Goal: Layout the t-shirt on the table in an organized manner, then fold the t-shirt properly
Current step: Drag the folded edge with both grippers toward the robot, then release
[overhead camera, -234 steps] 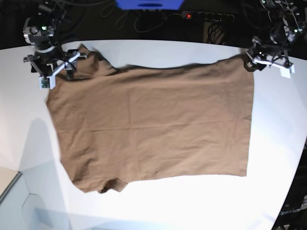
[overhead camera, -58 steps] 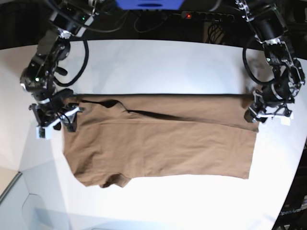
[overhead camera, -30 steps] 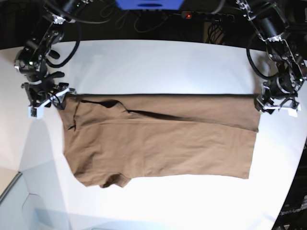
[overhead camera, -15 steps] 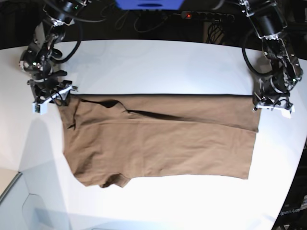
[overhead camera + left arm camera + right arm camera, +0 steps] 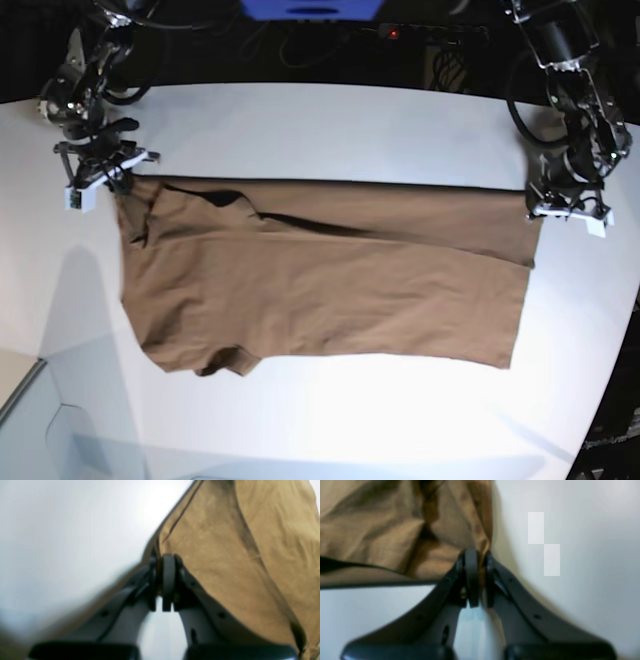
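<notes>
My left gripper [image 5: 558, 205] pinches the 3 o'clock corner of the plain brown cotton t-shirt [image 5: 320, 285], and my right gripper [image 5: 100, 175] is clamped on its 9 o'clock corner. The shirt lies half-folded mid-table on the glossy white table [image 5: 330, 130]. Judged step: lengthwise fold; next calls for carrying both corners toward 12 o'clock, evenly.

Brown t-shirt [image 5: 320, 285] half-folded, flat on white table [image 5: 330, 130].
</notes>
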